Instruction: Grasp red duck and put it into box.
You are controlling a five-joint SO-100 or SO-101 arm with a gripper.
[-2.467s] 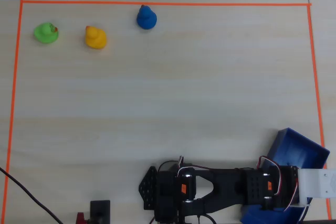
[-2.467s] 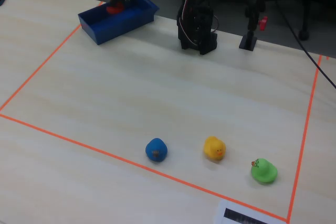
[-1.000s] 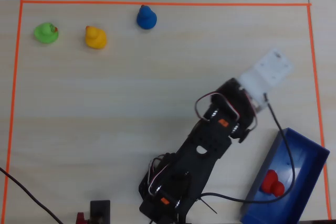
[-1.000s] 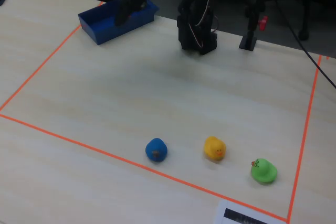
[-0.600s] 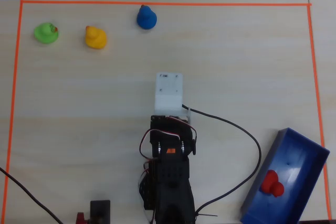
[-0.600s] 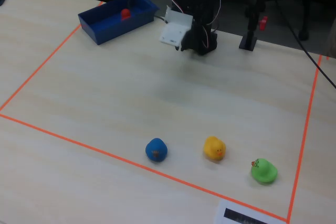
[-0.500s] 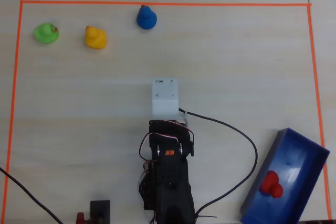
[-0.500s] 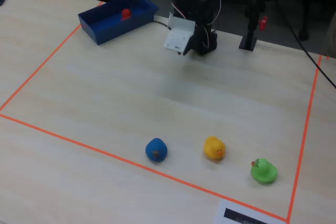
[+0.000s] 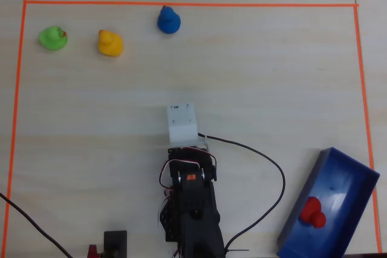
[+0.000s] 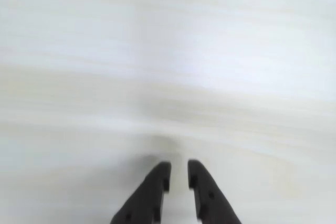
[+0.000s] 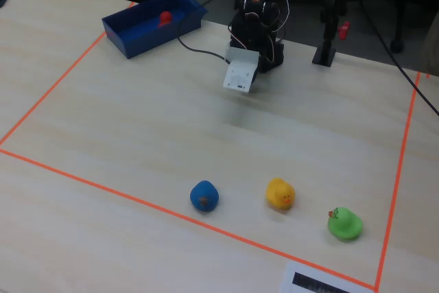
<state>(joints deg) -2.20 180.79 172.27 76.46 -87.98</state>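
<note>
Fingers (image 10: 178, 174) nearly together in my wrist view, only a thin slit between the two dark tips, nothing held, hanging over bare, blurred tabletop (image 10: 168, 51). From the overhead view I see the arm folded close to its base, and the red duck (image 9: 314, 211) lies well off to the right of the fingers and a little back toward the base, inside the box (image 9: 357, 180); in the fixed view the same red duck (image 11: 164, 16) sits by the near long wall of the box (image 11: 130, 39), which hides its lower part. I judge the task done as things lie. If I had to take the duck again, I would expect a light, glossy, probably squeezable toy that could slip from the tips, so I would close across the rounded body, low and below the head, not on the head itself. Its long axis seems to run roughly across the tray, the smaller lobe toward the right in the overhead view, though which end is the head I cannot tell at this size. Far ahead of the fingers stand the blue duck (image 9: 169, 20), yellow duck (image 9: 110, 43) and green duck (image 9: 52, 38), untouched.
</note>
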